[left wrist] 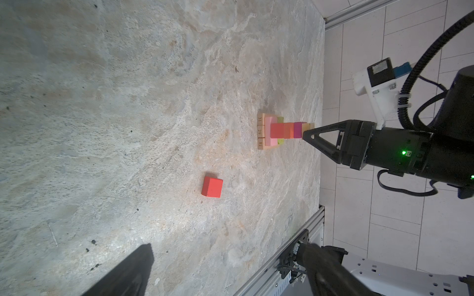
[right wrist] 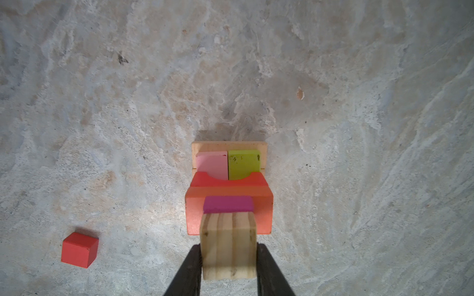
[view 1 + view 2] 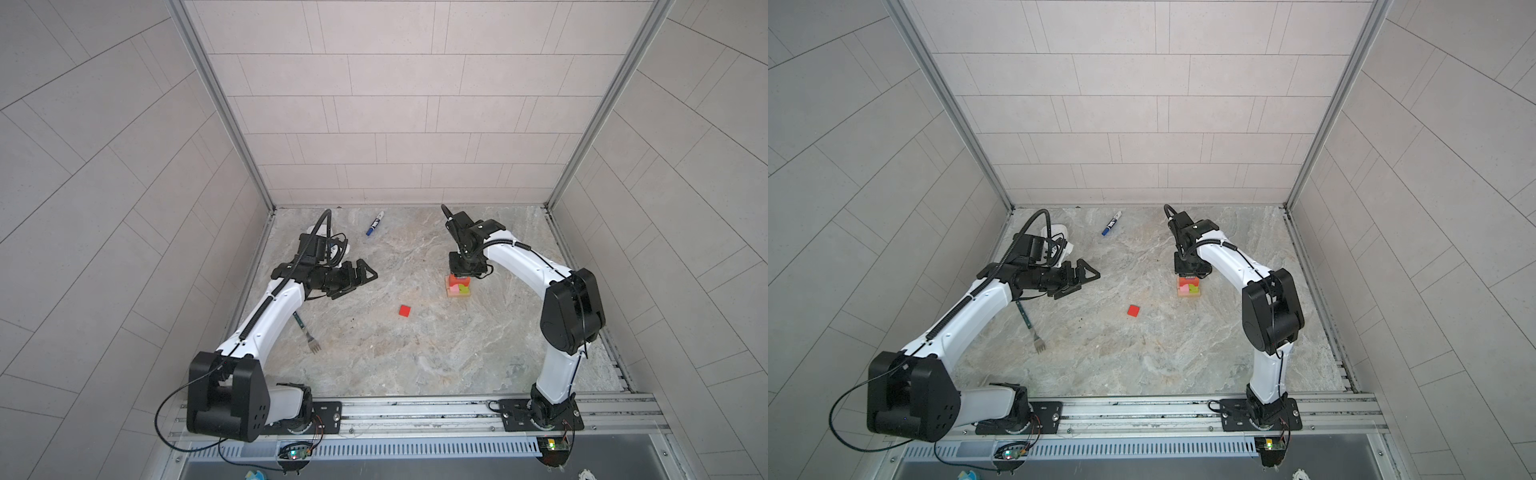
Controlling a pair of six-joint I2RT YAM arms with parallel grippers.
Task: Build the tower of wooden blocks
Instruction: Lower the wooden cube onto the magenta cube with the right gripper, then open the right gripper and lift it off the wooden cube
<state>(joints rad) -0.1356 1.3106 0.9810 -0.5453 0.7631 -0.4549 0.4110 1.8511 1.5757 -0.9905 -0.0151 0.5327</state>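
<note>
Closest to my right wrist camera is the tan cube (image 2: pixel 228 230), caught between the two dark fingers (image 2: pixel 188 271) of my right hand (image 2: pixel 228 247). They lie flush on its two sides with no gap that I can see, so this hand is nearly closed and has hold of the cube. I grip it from straight above because the top of the tower (image 1: pixel 282 130) is only one cube wide, and I judge that a sideways reach would knock the stack.

The tan cube appears to sit on the magenta cube (image 2: pixel 228 203). Below that come the orange bar (image 2: pixel 195 212), the red arch (image 2: pixel 228 182), and the pink bar (image 2: pixel 211 165) and lime bar (image 2: pixel 243 164) side by side. The tan bars (image 2: pixel 229 146) form the base on the counter (image 2: pixel 359 128). Broad pieces lie low and small ones high, which should keep it steady.

In both top views the tower stands on the right part of the counter, under my right hand. My left hand (image 3: pixel 358 284) is spread wide and empty, well apart to the left. I think that is so it cannot brush the stack while its camera watches side-on.

One red cube (image 2: pixel 79 249) lies alone on the counter between the hands, nearer the tower. I take it for the next piece.
</note>
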